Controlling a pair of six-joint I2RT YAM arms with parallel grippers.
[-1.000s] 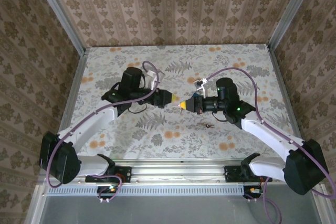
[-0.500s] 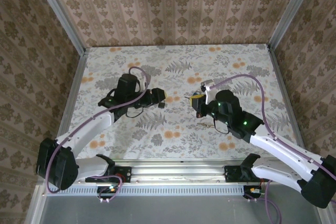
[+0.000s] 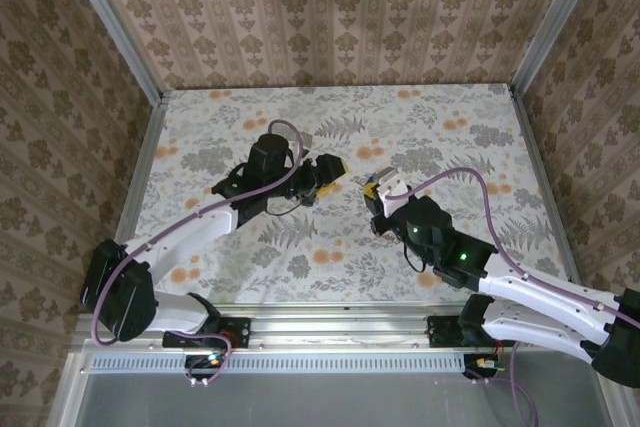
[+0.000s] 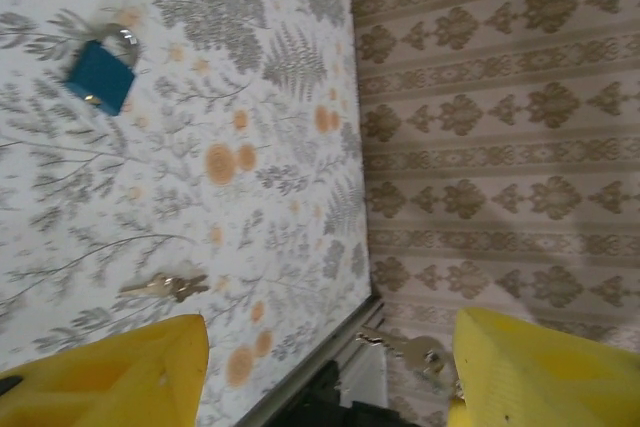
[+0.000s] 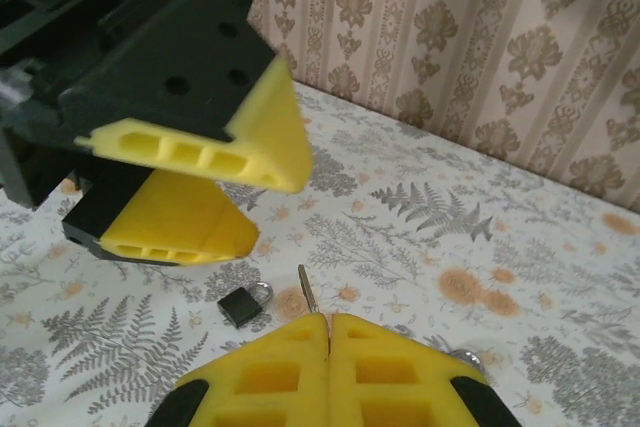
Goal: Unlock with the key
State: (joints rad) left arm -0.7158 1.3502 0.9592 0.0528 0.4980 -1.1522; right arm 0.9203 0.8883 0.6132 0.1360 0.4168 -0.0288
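Note:
My right gripper point(image 5: 329, 319) is shut on the key point(image 5: 308, 290). Its thin silver blade pokes out past the fingertips, its head is hidden between the pads, and a bit of a blue padlock's shackle shows beside the right pad. The small dark padlock point(image 5: 243, 304) lies flat on the table just ahead of the blade, and the blue one shows in the left wrist view point(image 4: 100, 75). My left gripper point(image 4: 330, 332) hangs open above the padlock, its yellow fingers point(image 5: 250, 137) wide apart. A small silver key point(image 4: 420, 352) shows close against its right finger; I cannot tell if they touch. From above, the left gripper point(image 3: 335, 169) and right gripper point(image 3: 372, 187) face each other a short way apart.
A loose bunch of keys point(image 4: 165, 285) lies on the floral table point(image 3: 420, 122). Patterned walls close in the back and both sides, with a metal rail point(image 3: 340, 332) along the near edge.
A second ago the two grippers' tips met at mid-table. Since then the left gripper has opened and swung back. The right gripper, still shut, has turned and drawn away.

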